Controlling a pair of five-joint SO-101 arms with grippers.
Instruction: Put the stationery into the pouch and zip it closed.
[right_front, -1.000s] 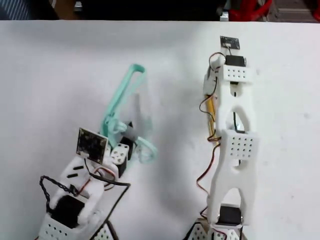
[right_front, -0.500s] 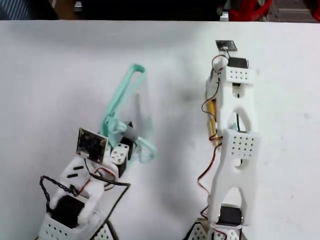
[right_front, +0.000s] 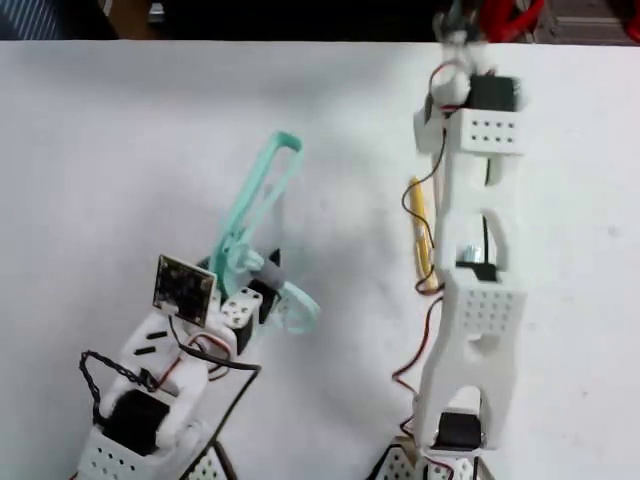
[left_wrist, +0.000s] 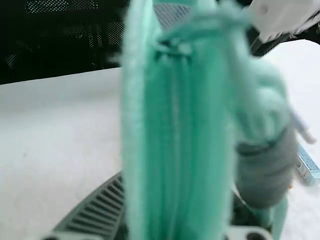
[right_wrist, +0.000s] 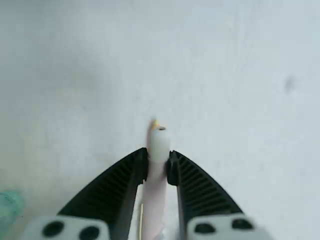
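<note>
On the white table (right_front: 120, 150), our left gripper (right_front: 263, 280) pinches the pouch (right_front: 258, 192), our right gripper (right_wrist: 157, 161) squeezes a pen (right_wrist: 158, 142); we should slide it in slowly, tip first.

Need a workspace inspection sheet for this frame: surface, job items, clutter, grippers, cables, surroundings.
Surface: white table, no spills seen, one small dark smudge.
Job's things: mint-green translucent pouch held tilted up off the table; pale white pen-like stick in the right arm's grip; small light-blue block, possibly stationery, lying on the table beside the pouch.
Clutter: nothing seen.
Grippers: left gripper shut on the pouch's near end; right gripper shut on the stick, above bare table.
Cables: black cable looped at the left arm's base; thin coloured wires hanging loose along the right arm.
Surroundings: dark space past the far table edge, with a red object there.
</note>
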